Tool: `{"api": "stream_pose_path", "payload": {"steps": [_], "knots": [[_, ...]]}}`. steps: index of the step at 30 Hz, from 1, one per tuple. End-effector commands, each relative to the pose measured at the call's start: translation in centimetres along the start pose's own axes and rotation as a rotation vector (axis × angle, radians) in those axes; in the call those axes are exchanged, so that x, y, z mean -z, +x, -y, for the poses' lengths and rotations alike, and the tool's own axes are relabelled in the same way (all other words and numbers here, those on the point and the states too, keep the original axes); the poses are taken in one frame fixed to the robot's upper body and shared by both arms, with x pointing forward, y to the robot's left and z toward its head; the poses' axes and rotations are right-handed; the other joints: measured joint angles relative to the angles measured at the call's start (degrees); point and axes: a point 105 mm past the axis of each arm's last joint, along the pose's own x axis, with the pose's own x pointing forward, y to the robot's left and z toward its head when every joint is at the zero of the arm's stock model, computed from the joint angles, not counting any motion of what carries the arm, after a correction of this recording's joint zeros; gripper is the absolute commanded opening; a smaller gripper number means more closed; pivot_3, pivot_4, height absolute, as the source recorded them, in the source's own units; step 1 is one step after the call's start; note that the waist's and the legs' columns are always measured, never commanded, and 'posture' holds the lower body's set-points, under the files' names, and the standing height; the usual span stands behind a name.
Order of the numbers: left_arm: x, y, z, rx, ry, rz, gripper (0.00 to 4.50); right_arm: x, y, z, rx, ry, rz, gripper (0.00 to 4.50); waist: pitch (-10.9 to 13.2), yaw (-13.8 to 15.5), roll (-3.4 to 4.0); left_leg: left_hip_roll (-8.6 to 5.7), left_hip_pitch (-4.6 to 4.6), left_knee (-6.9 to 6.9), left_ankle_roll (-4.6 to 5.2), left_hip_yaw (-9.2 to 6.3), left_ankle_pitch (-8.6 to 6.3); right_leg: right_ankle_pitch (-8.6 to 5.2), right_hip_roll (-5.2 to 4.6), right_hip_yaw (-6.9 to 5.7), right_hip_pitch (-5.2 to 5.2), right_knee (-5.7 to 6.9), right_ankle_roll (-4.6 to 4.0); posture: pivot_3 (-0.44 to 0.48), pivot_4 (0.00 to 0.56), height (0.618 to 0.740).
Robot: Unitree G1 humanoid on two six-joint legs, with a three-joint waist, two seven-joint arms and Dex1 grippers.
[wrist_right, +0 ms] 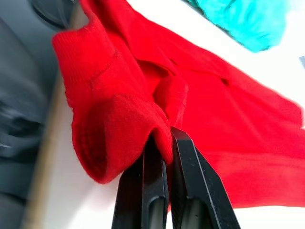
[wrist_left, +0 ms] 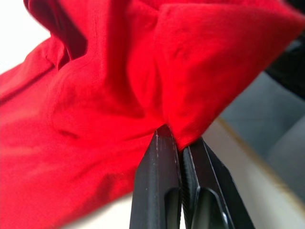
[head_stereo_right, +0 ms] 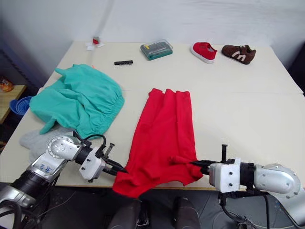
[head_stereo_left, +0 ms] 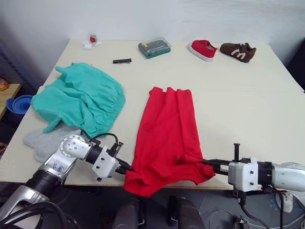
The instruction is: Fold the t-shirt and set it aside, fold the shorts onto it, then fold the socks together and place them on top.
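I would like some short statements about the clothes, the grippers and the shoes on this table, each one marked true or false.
1. Both grippers pinch the t-shirt at the near table edge. True: left gripper, right gripper.
2. The shorts lie on top of the t-shirt. False: they lie apart, to its left.
3. The socks lie partly under the shorts. True.
4. The red shoe stands on the t-shirt. False: it stands at the far edge beside the brown shoe.
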Motion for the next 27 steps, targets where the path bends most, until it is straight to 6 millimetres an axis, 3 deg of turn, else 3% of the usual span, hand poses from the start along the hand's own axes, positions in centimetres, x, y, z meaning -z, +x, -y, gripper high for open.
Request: {"api": "stream_pose_path", "payload": {"steps": [1,8,12,16,23,25,27], "knots": [[-1.5,-0.4,-0.1,-0.019,-0.006,0.038,0.00,-1.5,-0.4,-0.8,-0.051,0.078,0.038,0.04,0.00,0.21,0.00,0.00,0.00,-0.01,0.01,0.00,-0.01,-0.01,0.01,0.02,0.00,-0.02,0.00,0.000,0.150,0.740],[-2.6,-0.4,0.9,-0.005,-0.070,0.061,0.00,-2.3,-0.5,-3.3,-0.186,0.206,0.056,0.04,0.01,0.28,0.01,0.00,-0.06,-0.05,-0.37,0.00,0.05,-0.03,0.04,-0.03,-0.04,-0.14,0.09,0.000,0.150,0.740],[-3.4,-0.6,0.3,-0.009,-0.163,0.089,0.00,-1.8,-0.8,-3.0,-0.177,0.205,0.035,0.04,0.01,0.28,0.02,0.00,-0.06,-0.06,-0.36,0.00,0.04,-0.02,0.05,-0.02,-0.02,-0.16,0.10,0.000,0.150,0.740],[-3.3,-1.3,-3.2,-0.160,-0.238,0.122,0.00,-0.4,-1.0,0.4,-0.026,0.209,0.027,0.04,0.03,0.35,0.03,0.01,-0.06,-0.06,-0.13,-0.01,-0.08,-0.08,0.09,0.08,0.00,-0.22,0.00,0.000,0.150,0.740],[-2.3,-3.8,-10.2,-0.435,-0.452,0.208,0.00,0.4,-0.4,7.0,0.087,0.183,0.018,0.04,0.03,0.19,0.03,0.01,-0.11,-0.06,-0.49,0.00,0.14,-0.02,0.13,-0.04,-0.13,-0.11,0.10,0.000,0.150,0.740],[-1.9,-4.2,-11.4,-0.480,-0.504,0.226,0.00,0.9,0.0,8.4,0.112,0.159,0.001,0.04,0.04,0.13,0.03,0.02,-0.14,-0.05,-0.50,0.01,0.15,-0.02,0.18,-0.08,-0.16,-0.06,0.10,0.000,0.150,0.740],[-1.1,-4.6,-13.4,-0.550,-0.597,0.257,0.00,2.2,0.9,11.4,0.165,0.146,-0.048,0.04,0.04,0.01,0.02,0.02,-0.18,-0.04,-0.27,0.02,0.28,-0.03,0.24,-0.13,-0.17,-0.04,0.10,0.000,0.150,0.740]]}}
